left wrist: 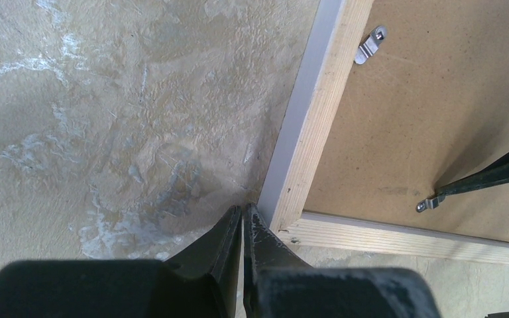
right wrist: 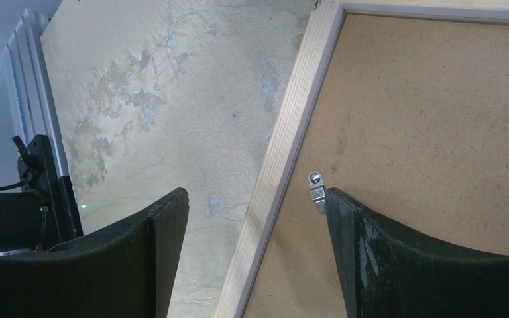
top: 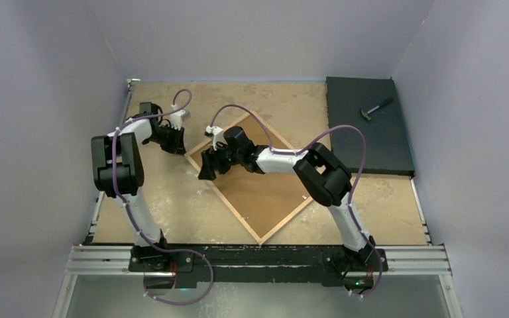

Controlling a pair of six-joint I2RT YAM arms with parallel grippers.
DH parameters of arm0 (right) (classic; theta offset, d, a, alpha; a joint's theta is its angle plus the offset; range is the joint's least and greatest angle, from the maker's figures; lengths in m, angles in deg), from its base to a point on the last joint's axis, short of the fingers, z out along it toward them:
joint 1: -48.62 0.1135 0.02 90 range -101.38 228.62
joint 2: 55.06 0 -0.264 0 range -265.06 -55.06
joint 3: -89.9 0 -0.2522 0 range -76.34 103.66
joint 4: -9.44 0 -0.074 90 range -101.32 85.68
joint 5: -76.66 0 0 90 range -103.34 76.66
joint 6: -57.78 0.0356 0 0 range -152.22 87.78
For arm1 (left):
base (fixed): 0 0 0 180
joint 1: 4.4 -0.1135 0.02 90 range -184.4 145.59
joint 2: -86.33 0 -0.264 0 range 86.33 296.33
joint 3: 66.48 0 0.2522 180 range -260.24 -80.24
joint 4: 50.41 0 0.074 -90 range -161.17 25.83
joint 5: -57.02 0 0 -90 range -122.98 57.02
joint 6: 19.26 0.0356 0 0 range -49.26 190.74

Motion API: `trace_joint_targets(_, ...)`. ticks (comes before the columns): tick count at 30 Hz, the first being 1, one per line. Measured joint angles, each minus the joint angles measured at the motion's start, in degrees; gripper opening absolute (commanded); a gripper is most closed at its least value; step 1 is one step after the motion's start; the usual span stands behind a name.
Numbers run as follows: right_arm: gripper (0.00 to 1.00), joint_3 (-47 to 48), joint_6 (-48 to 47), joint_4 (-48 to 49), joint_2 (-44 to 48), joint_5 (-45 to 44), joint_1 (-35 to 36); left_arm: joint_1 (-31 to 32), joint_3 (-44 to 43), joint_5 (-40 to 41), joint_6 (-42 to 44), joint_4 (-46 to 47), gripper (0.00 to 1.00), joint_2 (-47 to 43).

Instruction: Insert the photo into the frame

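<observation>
The frame (top: 237, 213) lies face down and turned like a diamond mid-table, with a brown backing board (top: 272, 192) inside its light wood edges. The photo is out of view. My left gripper (top: 179, 147) is shut and empty, its tips (left wrist: 244, 211) on the table against the outside of the frame's (left wrist: 318, 126) left corner. My right gripper (top: 207, 171) is open above the frame's wooden edge (right wrist: 291, 132). It (right wrist: 257, 196) straddles that edge, one finger over the table and the other over the board, next to a small metal clip (right wrist: 316, 190).
A black slab (top: 370, 126) with a small hammer (top: 376, 109) on it lies at the back right. Metal clips (left wrist: 370, 45) sit along the frame's inner edge. Grey walls close in the table on three sides, and a rail (top: 258, 258) runs along the near edge.
</observation>
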Motion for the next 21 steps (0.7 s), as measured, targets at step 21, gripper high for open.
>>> trace_joint_targets(21, 0.72, -1.51, 0.26, -0.44, 0.94, 1.40, 2.27, 0.00, 0.13, 0.02, 0.02, 0.04, 0.03, -0.07)
